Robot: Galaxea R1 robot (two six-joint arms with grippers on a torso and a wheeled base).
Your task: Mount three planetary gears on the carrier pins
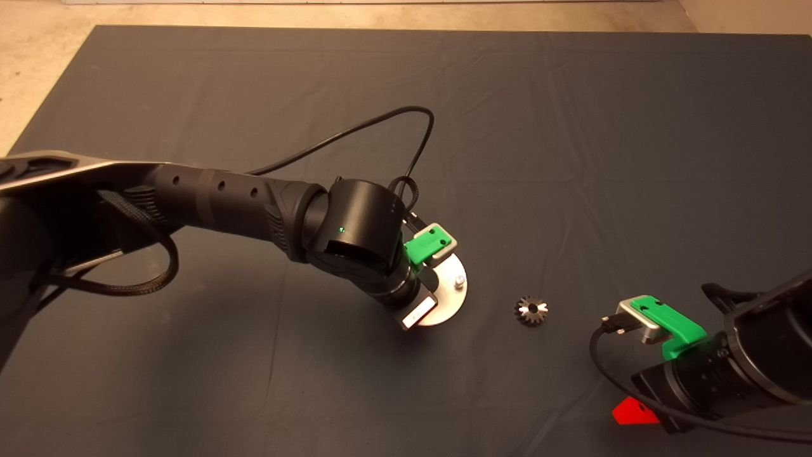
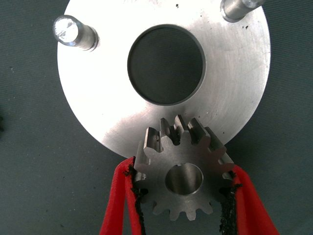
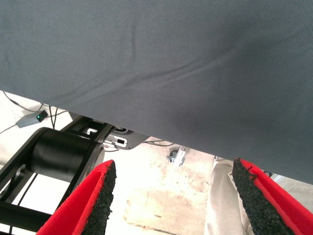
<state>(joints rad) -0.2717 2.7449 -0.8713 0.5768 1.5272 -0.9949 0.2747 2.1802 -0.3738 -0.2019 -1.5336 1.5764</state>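
Gear (image 2: pixel 183 176) sits clamped in the left gripper (image 2: pixel 183 196) fingers over the plate (image 2: pixel 98 112) edge, so line its hole squarely over the pin before lowering, while the right gripper (image 3: pixel 173 200) idles with fingers spread near the spare gear (image 1: pixel 531 310).

A creased dark mat (image 1: pixel 571 127) covers the table; pale floor (image 1: pixel 38 63) beyond.

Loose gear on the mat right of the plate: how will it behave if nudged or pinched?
The loose gear looks solid metal, so probably rigid and heavy for its size. Lying flat on the mat, it should slide, not roll. Its teeth probably give pads purchase.
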